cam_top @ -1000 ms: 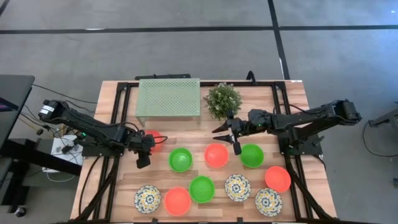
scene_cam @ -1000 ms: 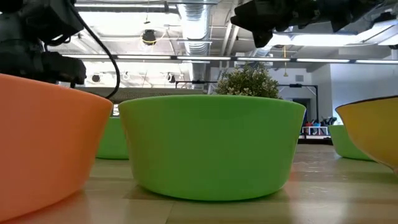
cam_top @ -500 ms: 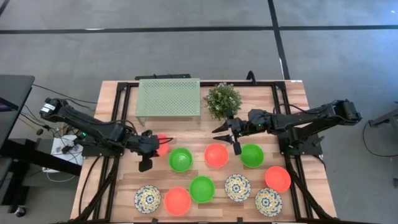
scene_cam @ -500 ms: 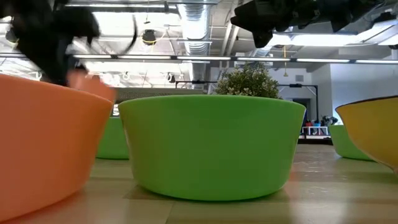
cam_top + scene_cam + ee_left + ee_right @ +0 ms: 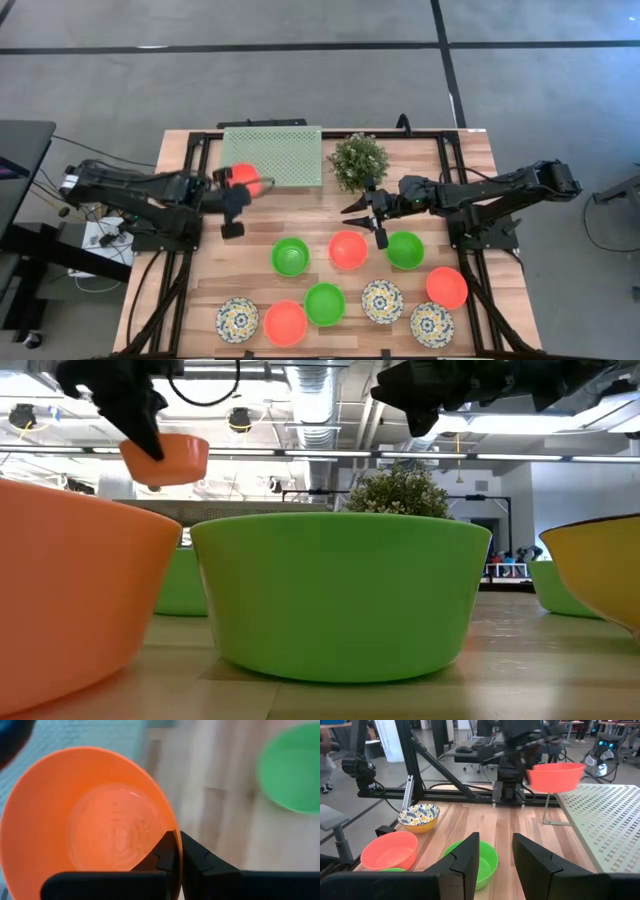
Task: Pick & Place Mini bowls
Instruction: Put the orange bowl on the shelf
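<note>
Left wrist view: the red-orange mini bowl (image 5: pixel 90 815) is pinched at its thin rim by the left gripper (image 5: pixel 177 852). It is judged light, rigid and slippery; a rim hold is advised.

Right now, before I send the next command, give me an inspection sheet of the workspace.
Surface: wooden slatted table, black frame.
Job's things: one red-orange mini bowl lifted above the table near the green perforated rack; nine more bowls on the table: three green, three red-orange, three floral.
Clutter: small bushy green plant beside the rack.
Grippers: left tool shut on the lifted bowl's rim; right tool open, empty, hanging near the plant above the middle bowls.
Cables: black cables off the table's left edge.
Surroundings: grey floor; office furniture beyond the table in the right wrist view.
</note>
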